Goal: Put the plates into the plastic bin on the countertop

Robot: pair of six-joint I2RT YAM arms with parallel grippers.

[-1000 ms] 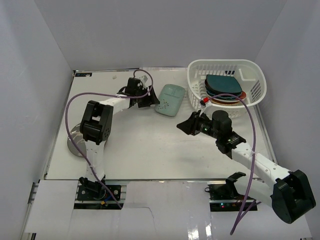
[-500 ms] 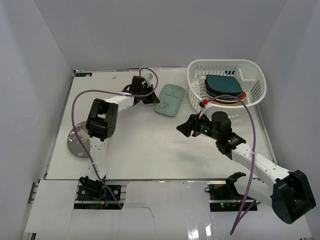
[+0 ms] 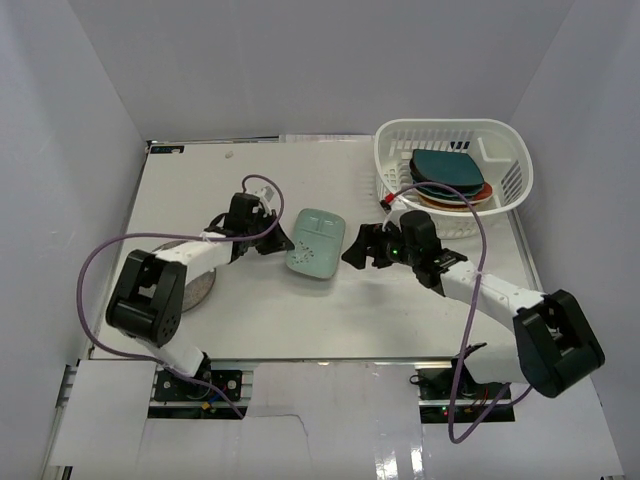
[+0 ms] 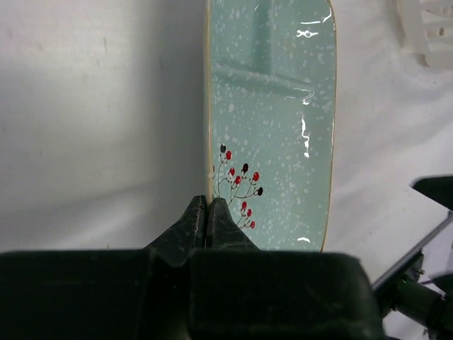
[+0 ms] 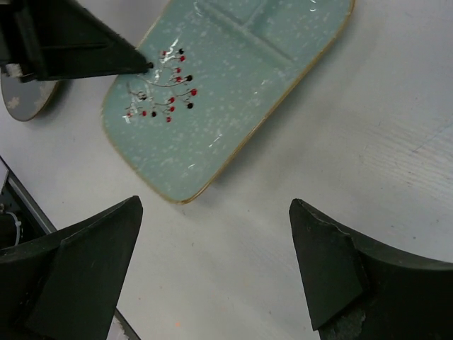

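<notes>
The mint plate [image 3: 315, 243] is in the air over the countertop [image 3: 300, 185], between left pincer [image 3: 284, 243] and right pincer [image 3: 349, 252] — both close beside it.

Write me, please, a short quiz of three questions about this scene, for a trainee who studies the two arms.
1. True or false: the right hand is open.
2. Which plate lies on top of the stack in the white bin? A: the dark teal plate. B: a yellow plate. C: a purple plate.
3. Fill in: the left hand is closed on the rim of the ____ plate.
Key: 1 true; 2 A; 3 mint, that is, the mint plate.
</notes>
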